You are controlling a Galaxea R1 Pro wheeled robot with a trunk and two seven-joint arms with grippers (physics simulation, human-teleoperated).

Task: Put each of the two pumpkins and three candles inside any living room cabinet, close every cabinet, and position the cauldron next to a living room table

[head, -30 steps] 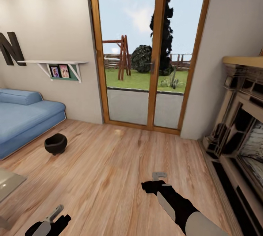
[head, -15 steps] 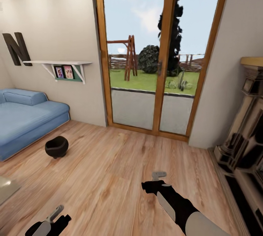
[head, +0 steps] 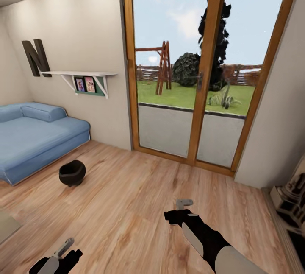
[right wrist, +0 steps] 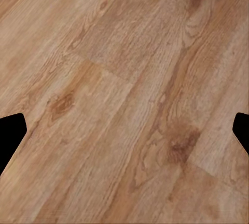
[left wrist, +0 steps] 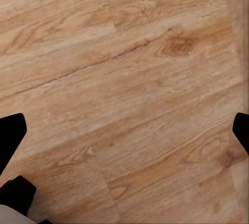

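The black cauldron (head: 72,173) stands upright on the wood floor just in front of the blue sofa, far ahead and left of both arms. A corner of the glass table (head: 6,225) shows at the left edge. My left gripper (head: 63,247) hangs low at the bottom left. In its wrist view the left gripper (left wrist: 124,130) has its dark fingertips (left wrist: 11,133) wide apart over bare floorboards. My right gripper (head: 184,202) is held out over the floor in the middle. Its wrist view shows the right gripper (right wrist: 124,130) open with nothing between the fingers.
A blue sofa (head: 36,138) fills the left side under a white wall shelf (head: 80,74). A tall wood-framed glass door (head: 199,74) is straight ahead. Part of a stone fireplace (head: 292,199) juts in at the right edge. Open floor lies between me and the cauldron.
The whole picture has slid right, so the camera has turned left: the fireplace has nearly left the view and more of the sofa wall shows. Both arms keep their pose.
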